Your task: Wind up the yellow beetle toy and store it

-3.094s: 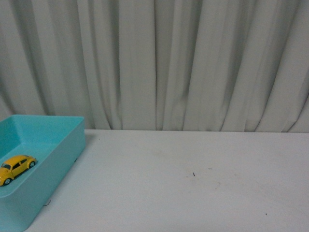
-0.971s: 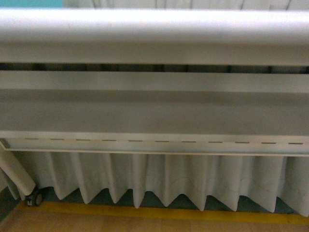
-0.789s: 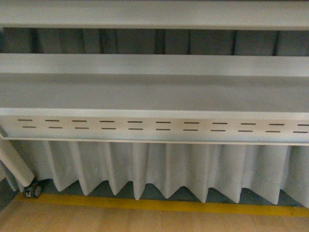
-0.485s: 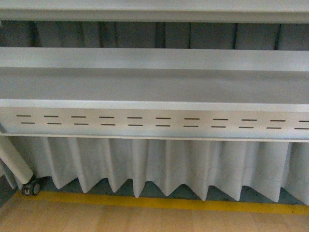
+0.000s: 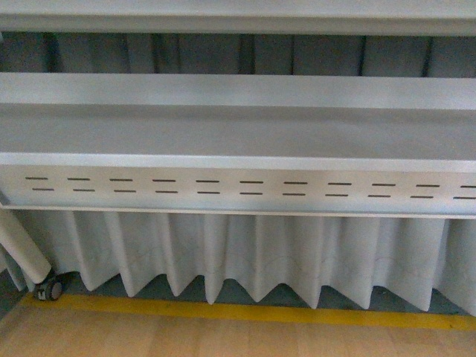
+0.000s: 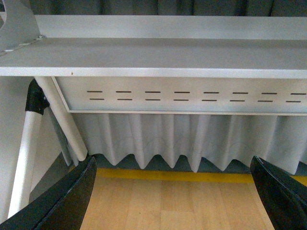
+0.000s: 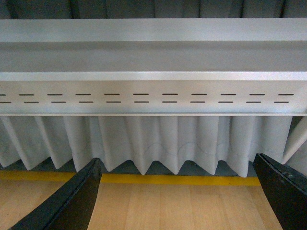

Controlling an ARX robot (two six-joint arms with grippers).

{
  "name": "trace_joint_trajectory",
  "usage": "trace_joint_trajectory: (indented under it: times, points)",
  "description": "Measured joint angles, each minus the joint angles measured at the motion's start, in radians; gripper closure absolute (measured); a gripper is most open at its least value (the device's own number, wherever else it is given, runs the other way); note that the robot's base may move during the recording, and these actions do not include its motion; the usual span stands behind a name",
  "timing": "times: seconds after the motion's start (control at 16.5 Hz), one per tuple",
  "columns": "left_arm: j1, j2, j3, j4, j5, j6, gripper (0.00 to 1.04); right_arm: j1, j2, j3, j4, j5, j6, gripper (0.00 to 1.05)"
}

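Two pairs of jaws stand spread, empty, below the bench (image 5: 238,134). A slotted rail (image 5: 238,190) blocks twelve o'clock; curtain (image 5: 245,256) behind. The toy car, earlier seen in a tray, is out of sight.

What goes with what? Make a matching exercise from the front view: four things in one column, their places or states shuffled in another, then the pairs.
1. grey metal beam
2. white pleated curtain
3. yellow floor stripe
4. small black caster wheel

A. hangs in folds, zigzag hem
B. far left, at the foot of a white leg
C. two rows of short slots
D. runs across the wooden floor

Pairs: 1-C, 2-A, 3-D, 4-B.
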Motion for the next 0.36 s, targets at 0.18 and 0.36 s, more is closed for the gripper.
trace_joint_trajectory:
  times: [0.18,0.36]
  points:
    - [0.000,0.000,0.000,0.000,0.000,0.000,0.07,0.000,0.000,0.000,0.000,0.000,0.000,0.07]
    - [0.000,0.000,0.000,0.000,0.000,0.000,0.07,0.000,0.000,0.000,0.000,0.000,0.000,0.07]
